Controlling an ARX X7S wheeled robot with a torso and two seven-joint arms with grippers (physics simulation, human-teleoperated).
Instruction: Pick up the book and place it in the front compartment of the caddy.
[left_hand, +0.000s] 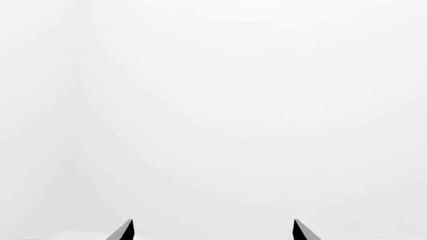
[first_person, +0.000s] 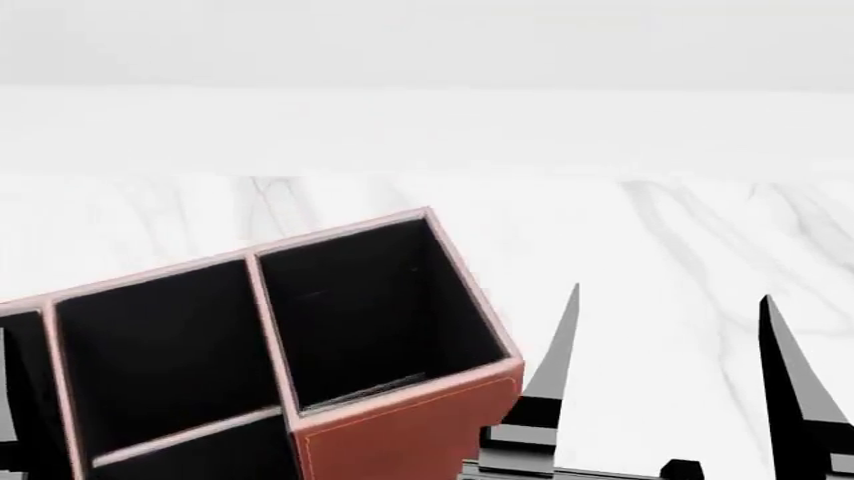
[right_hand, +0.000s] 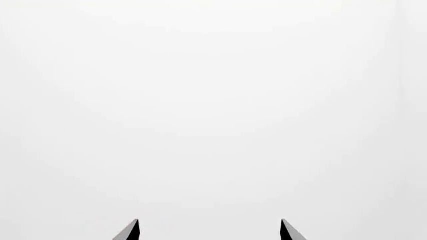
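The caddy (first_person: 400, 432), a reddish-brown box with a black-lined inside and thin pale dividers, fills the lower left of the head view on the white marbled tabletop (first_person: 667, 230). The book is out of view. My right gripper (first_person: 671, 335) stands open just right of the caddy's near corner, its two dark pointed fingers spread wide with nothing between them. In the right wrist view the right gripper (right_hand: 209, 230) faces only blank white. In the left wrist view my left gripper (left_hand: 213, 230) is also open and empty against white.
A white wall (first_person: 427, 50) rises behind the far edge of the tabletop. The caddy's nearest open compartment (first_person: 367, 310) is dark inside, and another compartment (first_person: 160, 350) lies to its left.
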